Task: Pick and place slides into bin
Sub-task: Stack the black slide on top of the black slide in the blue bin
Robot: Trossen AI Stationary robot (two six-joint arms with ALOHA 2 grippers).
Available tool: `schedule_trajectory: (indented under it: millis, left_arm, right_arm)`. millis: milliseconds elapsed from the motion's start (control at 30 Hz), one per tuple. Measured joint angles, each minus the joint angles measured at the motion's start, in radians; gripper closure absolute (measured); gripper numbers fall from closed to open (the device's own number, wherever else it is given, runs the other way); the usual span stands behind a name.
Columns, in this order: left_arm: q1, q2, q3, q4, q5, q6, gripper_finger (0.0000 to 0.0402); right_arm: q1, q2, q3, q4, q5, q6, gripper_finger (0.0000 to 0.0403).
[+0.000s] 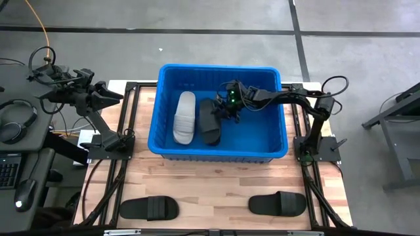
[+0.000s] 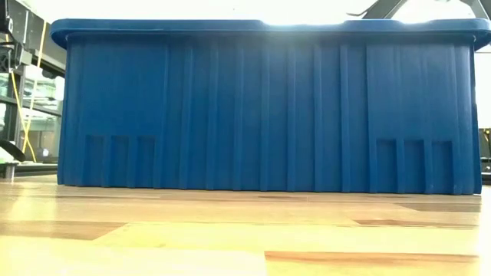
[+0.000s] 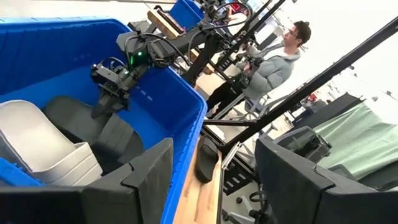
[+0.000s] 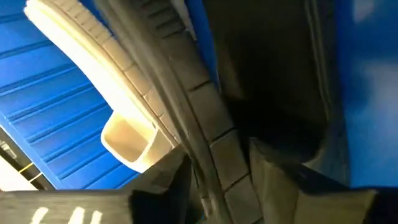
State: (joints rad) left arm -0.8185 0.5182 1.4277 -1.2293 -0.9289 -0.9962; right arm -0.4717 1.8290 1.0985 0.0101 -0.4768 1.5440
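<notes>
The blue bin (image 1: 168,141) stands at the table's far middle. Inside it a white slide (image 1: 185,118) lies beside a black slide (image 1: 209,123), both on the bin's floor. My right gripper (image 1: 226,113) reaches into the bin from the right and slants down at the black slide's far end (image 3: 93,111). Its fingers stand apart, with the slide's ribbed edge (image 4: 205,118) between them. Two more black slides (image 1: 149,208) (image 1: 278,204) lie on the wood near the table's front edge. My left gripper (image 1: 108,93) hangs open and empty, raised beyond the table's left edge. My right gripper has its two fingers (image 4: 171,177) on either side of the black slide's ribbed edge (image 4: 214,149), slanting down from the bin's right side. Whether the fingers touch the slide, I cannot tell. The slide lies on the bin's floor next to the white slide (image 4: 124,140).
The bin's tall walls (image 2: 261,107) fill the low view and ring the right gripper. Bare wood lies between the bin and the two slides at the front. A desk with headphones (image 1: 20,121) stands left of the table, and a person (image 3: 273,62) stands in the room beyond.
</notes>
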Motion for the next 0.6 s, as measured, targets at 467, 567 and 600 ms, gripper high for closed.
schedule_trajectory:
  millis: [467, 567, 600]
  left_arm:
    - [0.000, 0.000, 0.000, 0.000, 0.003, 0.004, 0.0186]
    - [0.000, 0.000, 0.000, 0.000, 0.003, 0.004, 0.0186]
    - [0.000, 0.000, 0.000, 0.000, 0.003, 0.004, 0.0186]
  right_arm:
    - [-0.029, -0.006, 0.000, -0.153, -0.054, -0.086, 0.0254]
    - [-0.049, -0.006, 0.000, -0.167, -0.061, -0.096, 0.0253]
    - [-0.055, -0.005, 0.000, -0.162, -0.067, -0.098, 0.0253]
